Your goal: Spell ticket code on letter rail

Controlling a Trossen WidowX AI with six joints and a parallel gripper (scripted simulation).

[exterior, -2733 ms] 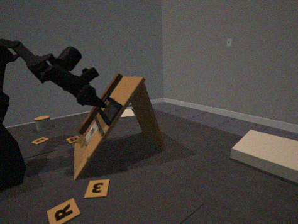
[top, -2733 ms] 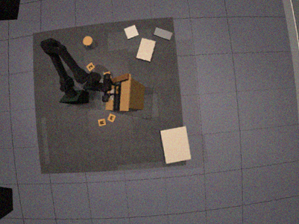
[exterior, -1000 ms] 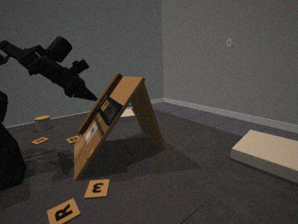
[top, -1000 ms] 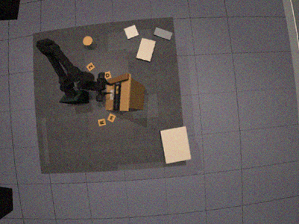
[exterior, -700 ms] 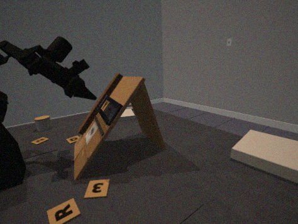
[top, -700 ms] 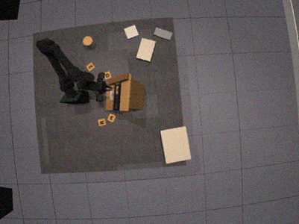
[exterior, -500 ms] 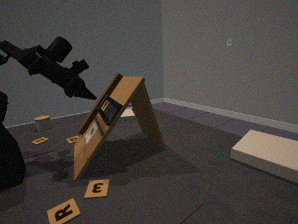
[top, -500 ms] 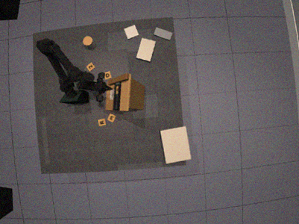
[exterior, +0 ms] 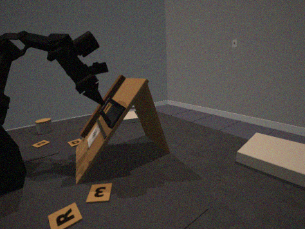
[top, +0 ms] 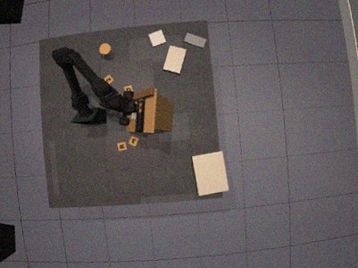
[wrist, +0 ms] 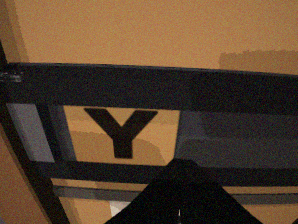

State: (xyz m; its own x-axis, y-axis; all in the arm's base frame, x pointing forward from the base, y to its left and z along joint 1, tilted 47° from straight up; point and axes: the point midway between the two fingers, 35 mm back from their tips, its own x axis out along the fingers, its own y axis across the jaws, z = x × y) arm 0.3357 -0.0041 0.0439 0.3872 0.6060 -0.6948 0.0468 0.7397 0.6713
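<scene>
The wooden board (top: 150, 118) (exterior: 128, 90) stands tilted, with the black letter rail (exterior: 116, 115) (wrist: 125, 85) across its sloping face. A Y tile (wrist: 121, 132) sits upright in the rail near its left end, beside a dark strip and a grey strip. The rail to its right shows no tile. My gripper (exterior: 102, 104) (wrist: 181, 168) is shut and empty, its tips at the rail's lower bar by the tile's lower right corner. The ticket (exterior: 94, 136) is on the lower board; its print is unreadable. An R tile (top: 122, 146) (exterior: 65, 216) lies on the counter.
Near the R lies a tile (top: 133, 140) (exterior: 99, 193) with an E-like letter. Beyond the board lie a D tile (top: 128, 89) (exterior: 74, 142) and an unclear tile (top: 108, 79) (exterior: 41, 143). A round wooden-topped object (top: 105, 49) (exterior: 43, 125) and pale blocks (top: 210, 173) (top: 175, 60) stand farther off.
</scene>
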